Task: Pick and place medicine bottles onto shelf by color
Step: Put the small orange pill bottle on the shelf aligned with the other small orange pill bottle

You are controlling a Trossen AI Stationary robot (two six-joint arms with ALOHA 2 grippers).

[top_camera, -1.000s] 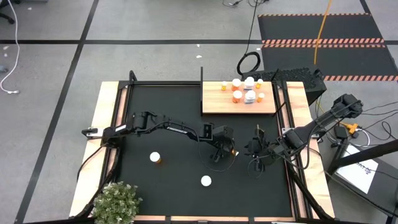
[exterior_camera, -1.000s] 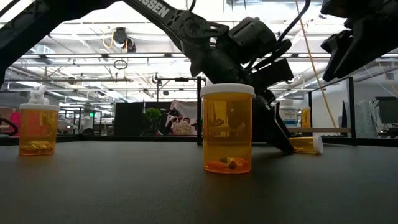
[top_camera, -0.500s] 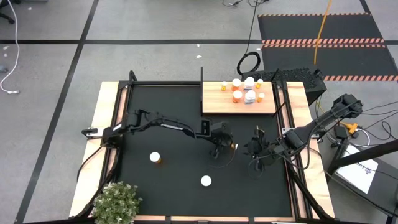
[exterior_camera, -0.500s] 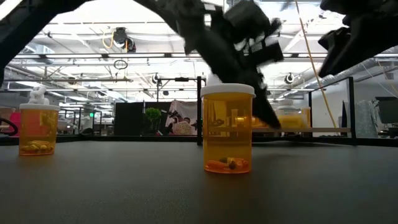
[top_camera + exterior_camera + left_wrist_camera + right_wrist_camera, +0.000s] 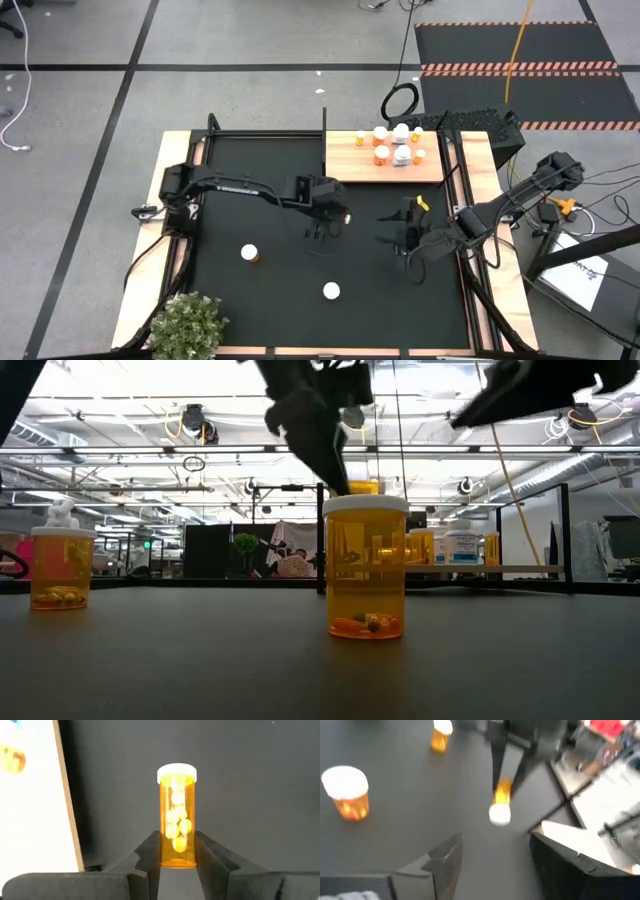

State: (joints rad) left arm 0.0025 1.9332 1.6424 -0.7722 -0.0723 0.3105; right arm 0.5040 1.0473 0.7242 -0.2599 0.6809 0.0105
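Several bottles (image 5: 390, 145) stand on the shelf (image 5: 350, 165); two orange ones (image 5: 250, 254) wait on the desk mat. Left tool (image 5: 177, 851) grips an orange bottle (image 5: 177, 815) holding pale pills, lifted near the shelf. Right tool (image 5: 492, 852) spread wide, empty

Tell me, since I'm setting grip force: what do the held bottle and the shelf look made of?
The held bottle looks like clear orange plastic, glossy, since the pills show through it; its white cap looks like opaque plastic. The shelf looks like pale unfinished wood, matte with faint grain, though it could be laminate.
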